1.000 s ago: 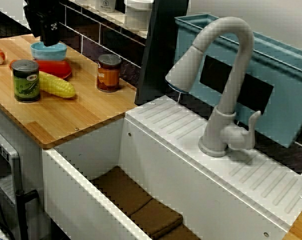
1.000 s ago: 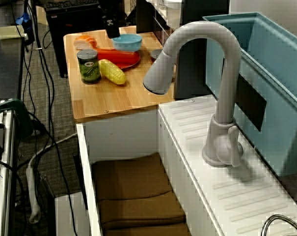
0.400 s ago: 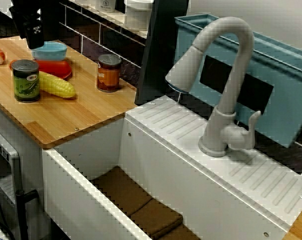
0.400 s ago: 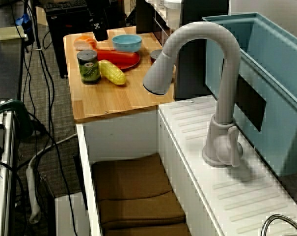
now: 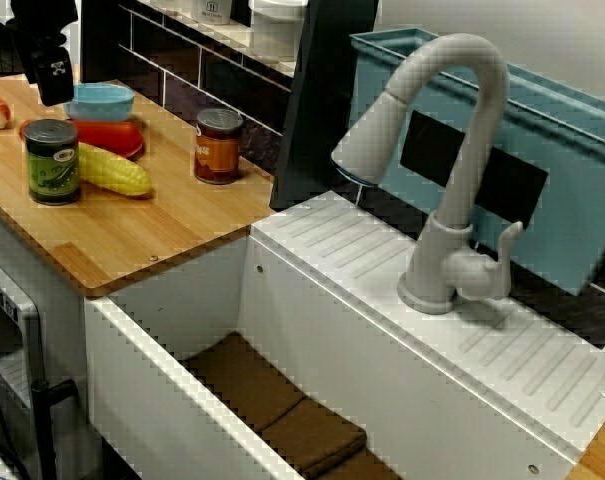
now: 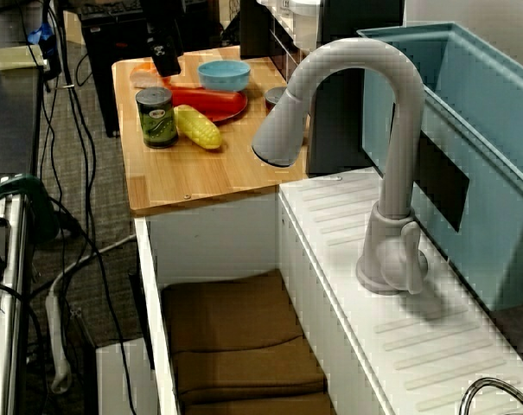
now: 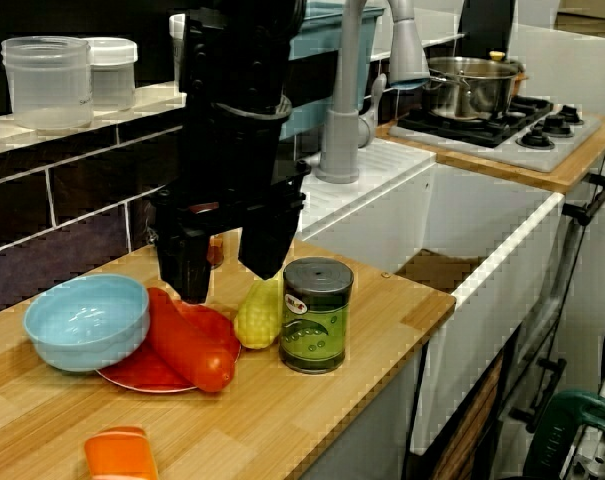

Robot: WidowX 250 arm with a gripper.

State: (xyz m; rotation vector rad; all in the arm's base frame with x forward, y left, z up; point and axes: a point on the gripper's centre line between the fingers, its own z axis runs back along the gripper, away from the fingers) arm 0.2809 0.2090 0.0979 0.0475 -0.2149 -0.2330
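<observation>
My gripper (image 7: 227,255) wide, empty, over red pepper (image 7: 187,350); best move level toward the orange-and-white piece, clearing bowl (image 7: 82,320) at 9 o'clock, can (image 7: 317,315) at 3.

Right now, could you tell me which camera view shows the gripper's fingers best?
The low side view: the gripper is large and close, its two dark fingers plainly apart above the red pepper. Both high views show it only as a small dark block near the frame's top edge, fingers indistinct.

Gripper (image 7: 226,265) black; bowl (image 7: 82,320) light blue; pepper (image 7: 187,347) red; corn (image 7: 260,312) yellow; can (image 7: 316,318) green; counter (image 7: 387,298) wood-grain.
</observation>
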